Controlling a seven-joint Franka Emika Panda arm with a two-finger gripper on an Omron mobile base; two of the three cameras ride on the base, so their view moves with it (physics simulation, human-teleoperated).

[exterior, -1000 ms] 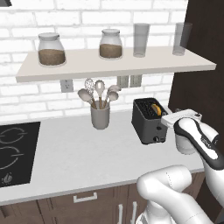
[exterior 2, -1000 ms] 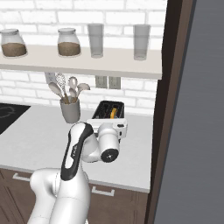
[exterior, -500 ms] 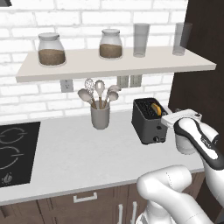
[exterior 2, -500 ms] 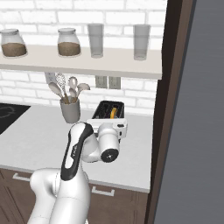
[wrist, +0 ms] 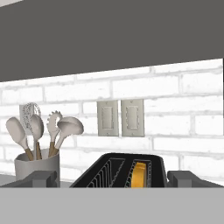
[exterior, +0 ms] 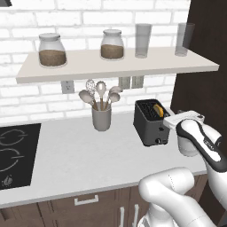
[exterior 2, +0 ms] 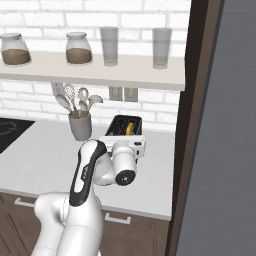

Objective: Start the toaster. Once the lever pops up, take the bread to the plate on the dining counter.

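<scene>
The black toaster (exterior: pixel 150 123) stands on the white counter by the brick wall, close to a dark tall panel on the right. A yellowish slice of bread (exterior: pixel 156 107) sits down in its right slot, its top edge showing. My gripper (exterior: pixel 178 119) hovers just in front of the toaster's right front corner at about slot height, aimed at the wall. In the hand view the toaster (wrist: pixel 109 174) and bread (wrist: pixel 139 174) lie just ahead, between the fingertips (wrist: pixel 42 178), which stand wide open and empty. From the right base view the toaster (exterior 2: pixel 125 126) sits just behind my hand. The plate and the dining counter are out of view.
A grey utensil cup (exterior: pixel 101 117) with spoons stands left of the toaster. A black cooktop (exterior: pixel 13 155) is at the far left. A shelf (exterior: pixel 115 66) with jars and glasses hangs overhead. The dark tall panel (exterior 2: pixel 192 125) closes off the right side. Wall outlets (wrist: pixel 120 117) sit behind the toaster.
</scene>
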